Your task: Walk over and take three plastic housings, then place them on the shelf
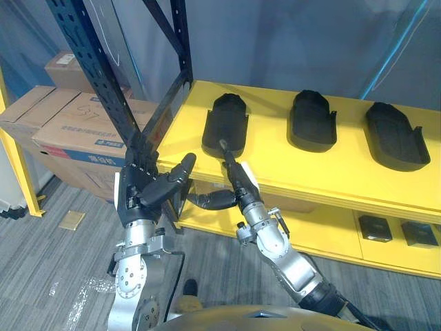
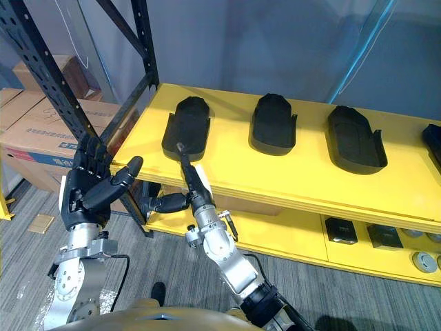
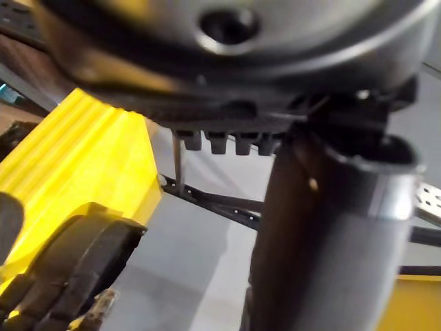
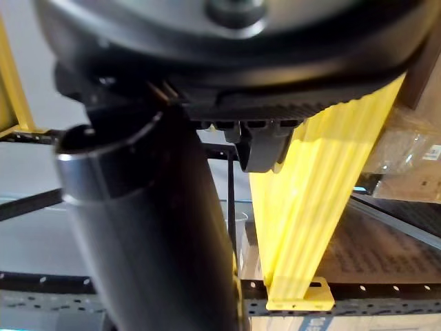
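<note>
Three black plastic housings lie in a row on the yellow shelf point(image 1: 275, 167): a left one point(image 1: 226, 124), a middle one point(image 1: 312, 121) and a right one point(image 1: 396, 136). My right hand point(image 1: 239, 185) reaches up over the shelf's front edge, open, its straight fingers point(image 2: 185, 160) held above the shelf with the tips over the left housing's near end. Its thumb sticks out to the left below the shelf edge. My left hand point(image 1: 143, 191) is raised in front of the shelf's left corner, open, palm sideways and holding nothing.
A dark blue rack upright point(image 1: 103, 69) with a diagonal brace stands at the shelf's left end. Cardboard boxes point(image 1: 76, 127) are stacked behind it on the left. The lower yellow shelf holds small black parts point(image 1: 375, 227). A yellow post point(image 1: 17, 158) stands far left.
</note>
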